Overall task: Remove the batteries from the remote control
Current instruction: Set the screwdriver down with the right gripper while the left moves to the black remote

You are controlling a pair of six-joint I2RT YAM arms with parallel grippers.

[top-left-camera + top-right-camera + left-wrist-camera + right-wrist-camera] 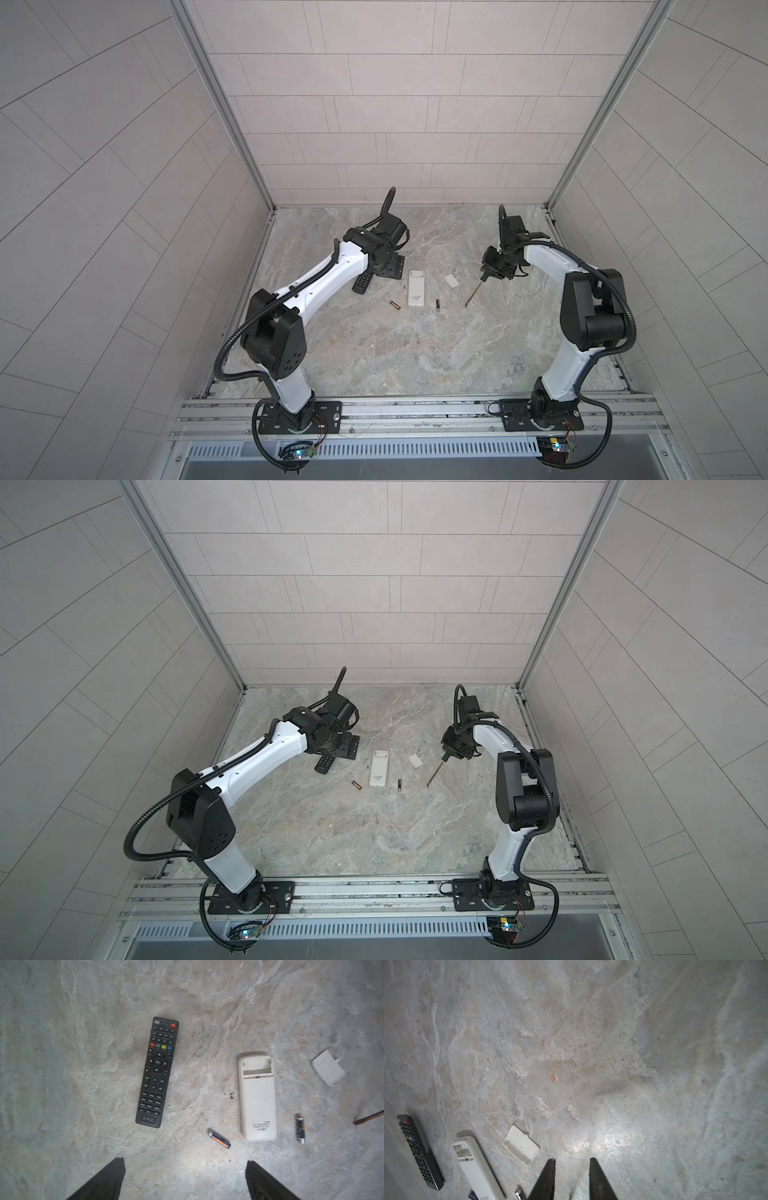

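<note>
**Black remote lies straight ahead of my open left jaws**

Left wrist view: my left jaws (pixel 185 1160) are released wide, with nothing between them. The black remote (pixel 157 1072) lies keys-up ahead of them, beside the white remote (pixel 257 1103) and nearly parallel to it. Its long axis runs away from my fingertips, so my closing line crosses its width. The white remote's bay is bare. On the tabletop (pixel 62 1084), an orange-striped battery (pixel 219 1139) lies askew off the white remote's label end, on the black remote's side. A darker battery (pixel 300 1130) lies alongside that end on the opposite side.

Right wrist view: my right jaws (pixel 572 1159) are narrowed, with bare tabletop between the tips. The white cover (pixel 521 1146) lies near the white remote's bay end.

Top views: my right jaws look clenched on the handle of the screwdriver (pixel 473 293), out on the cover's side of the white remote. My left arm is nearer the black remote. I judge it not yet unloaded, though its back is hidden.
</note>
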